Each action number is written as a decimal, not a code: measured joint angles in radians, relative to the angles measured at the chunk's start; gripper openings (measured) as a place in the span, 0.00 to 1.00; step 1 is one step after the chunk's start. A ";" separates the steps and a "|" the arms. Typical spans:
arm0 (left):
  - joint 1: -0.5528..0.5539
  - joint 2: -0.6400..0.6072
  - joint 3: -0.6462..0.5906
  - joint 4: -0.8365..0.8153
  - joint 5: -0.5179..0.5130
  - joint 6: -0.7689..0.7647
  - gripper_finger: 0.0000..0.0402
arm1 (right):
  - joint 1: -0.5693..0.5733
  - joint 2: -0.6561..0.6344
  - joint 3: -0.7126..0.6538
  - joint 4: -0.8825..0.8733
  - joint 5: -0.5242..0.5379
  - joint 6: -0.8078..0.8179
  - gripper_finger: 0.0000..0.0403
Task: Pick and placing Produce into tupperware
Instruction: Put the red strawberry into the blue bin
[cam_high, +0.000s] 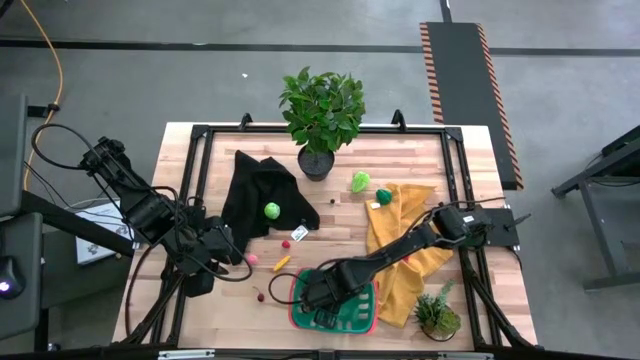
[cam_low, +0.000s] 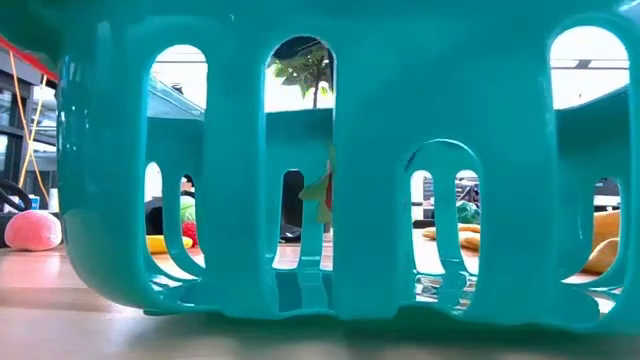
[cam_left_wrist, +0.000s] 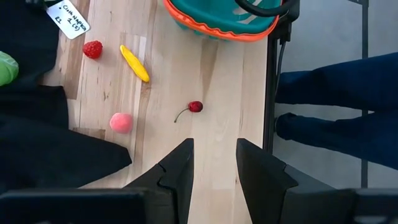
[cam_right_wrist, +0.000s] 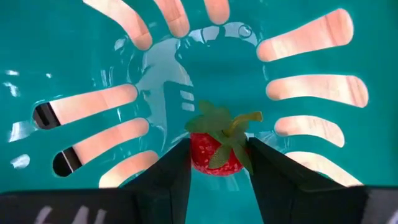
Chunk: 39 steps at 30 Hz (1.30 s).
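Observation:
The tupperware (cam_high: 350, 312) is a teal-green tray with an orange-red rim, standing at the table's near edge; its slotted wall (cam_low: 400, 100) fills the low view. My right gripper (cam_right_wrist: 217, 165) reaches down into it and is shut on a red strawberry (cam_right_wrist: 214, 152). My left gripper (cam_left_wrist: 214, 165) is open above bare wood to the tray's left. Ahead of it lie a cherry (cam_left_wrist: 195, 106), a pink ball (cam_left_wrist: 121, 122), a yellow piece (cam_left_wrist: 135, 63) and a red berry (cam_left_wrist: 92, 49). A lime-green ball (cam_high: 272, 210) rests on a black cloth (cam_high: 255, 190). Two green pieces (cam_high: 360, 181) (cam_high: 383, 196) lie farther back. My right gripper pinches the strawberry's red body (cam_right_wrist: 205, 163) between its two fingers, one on each side, coming from above and pointing down at the tray's slotted base (cam_right_wrist: 186, 68). The green leafy cap (cam_right_wrist: 224, 124) points away from the fingers. Whether the berry touches the base, I cannot tell.
A yellow cloth (cam_high: 410, 250) lies under my right arm. Potted plants stand at the far edge (cam_high: 322, 110) and the near right corner (cam_high: 437, 312). A white label (cam_left_wrist: 68, 18) lies by the black cloth. A person's dark-blue legs (cam_left_wrist: 336, 93) stand past the table's near edge.

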 joint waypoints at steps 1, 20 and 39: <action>0.000 0.000 0.000 0.000 0.000 0.000 0.28 | 0.002 -0.001 0.000 0.002 0.000 0.000 0.32; 0.000 -0.001 0.000 0.009 0.000 0.000 0.28 | 0.028 -0.012 0.049 -0.038 0.063 -0.025 0.32; 0.000 -0.001 0.000 0.009 0.000 -0.002 0.28 | 0.028 -0.010 0.048 -0.047 0.034 -0.045 0.41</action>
